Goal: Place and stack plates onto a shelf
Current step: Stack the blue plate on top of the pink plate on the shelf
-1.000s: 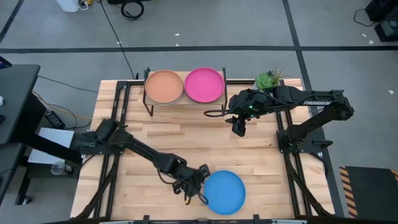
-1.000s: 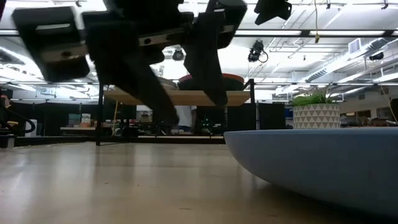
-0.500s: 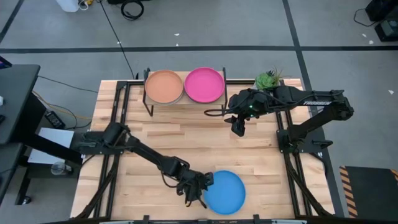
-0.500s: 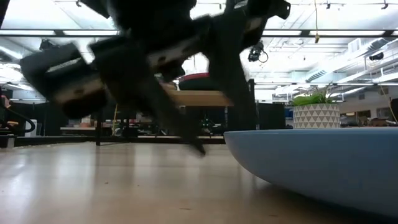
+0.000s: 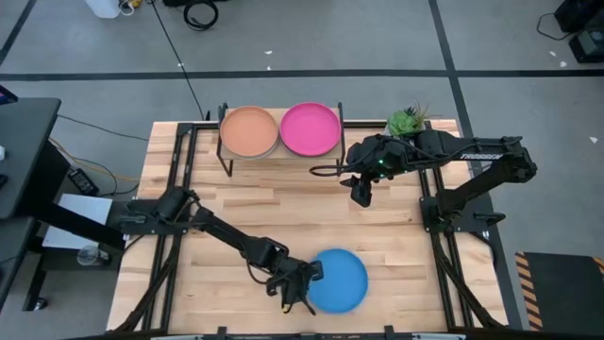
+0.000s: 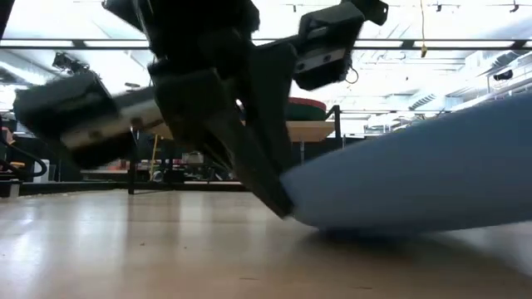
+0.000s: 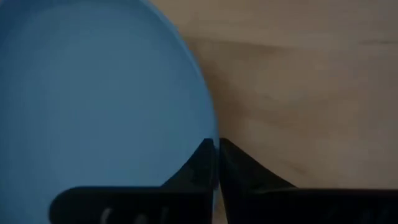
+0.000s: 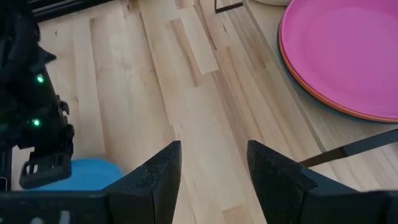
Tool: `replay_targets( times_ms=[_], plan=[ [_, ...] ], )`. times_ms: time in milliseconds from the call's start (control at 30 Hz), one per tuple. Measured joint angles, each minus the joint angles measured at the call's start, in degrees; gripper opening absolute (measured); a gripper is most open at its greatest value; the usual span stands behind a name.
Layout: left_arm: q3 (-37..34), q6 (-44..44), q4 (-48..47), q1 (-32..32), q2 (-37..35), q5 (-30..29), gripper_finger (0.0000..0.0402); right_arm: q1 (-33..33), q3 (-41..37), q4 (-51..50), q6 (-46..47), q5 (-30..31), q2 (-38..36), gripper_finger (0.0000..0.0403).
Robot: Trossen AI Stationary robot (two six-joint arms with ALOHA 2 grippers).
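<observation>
Your left gripper (image 5: 298,286) is low at the near edge of the table (image 5: 396,236), and its two fingers (image 7: 208,163) are pressed together on the rim of the blue plate (image 5: 337,280). In the low view this plate (image 6: 416,178) is tilted: the side away from the gripper is raised, and the pinched rim is down close to the wood. The plate sits near the front edge of the table, so you have little free room on that side, but the wide middle of the tabletop between the plate and the shelf (image 5: 226,151) is open.

Your right gripper (image 5: 362,194) hangs over the far right part of the table, just beside the shelf's right end, with its fingers (image 8: 165,168) spread apart and nothing between them.

On the shelf you see two stacks side by side: one with an orange plate (image 5: 249,131) on top, one with a magenta plate (image 5: 310,128) on top. In the right wrist view you can count an orange rim and a dark teal rim under the magenta plate (image 8: 345,53); how many lie in the other stack you cannot tell. One small potted plant (image 5: 406,121) stands at the far right corner, near the right arm.
</observation>
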Motion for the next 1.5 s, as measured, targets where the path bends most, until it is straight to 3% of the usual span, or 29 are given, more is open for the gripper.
replay_targets(
  times_ms=[233, 400, 633, 833, 933, 1133, 1500],
  plan=[
    [0.0, -6.1, -10.8, 0.6, -10.1, 0.2, 0.0014, 0.0, 0.0, -2.2, 0.4, 0.0, 0.0, 0.0190],
    [0.0, -9.1, -21.0, 1.6, -21.5, -8.8, 0.0014, 0.0, 0.0, -3.2, 0.6, 0.0, -0.4, 0.0190],
    [0.1, -12.1, -26.6, 13.8, -31.4, -13.9, 0.0014, 1.5, 0.0, -2.7, 0.9, 3.3, -3.0, 0.0190],
    [4.6, -10.5, -32.2, 28.1, -31.0, -13.7, 0.0014, 4.2, 0.0, -2.7, 1.5, 18.4, -7.4, 0.0190],
    [6.9, -8.0, -32.2, 32.8, -31.0, -13.3, 0.0014, 5.4, 0.0, -2.1, 1.1, 22.6, -9.3, 0.0190],
    [11.3, -7.6, -31.7, 41.1, -29.0, -4.7, 0.0014, 5.7, 0.0, -0.5, -1.5, 23.2, -10.6, 0.0190],
    [14.8, -7.5, -36.8, 45.2, -18.8, -3.1, 0.0022, 5.1, 0.0, 0.3, -3.7, 23.2, -8.5, 0.0190]
  ],
)
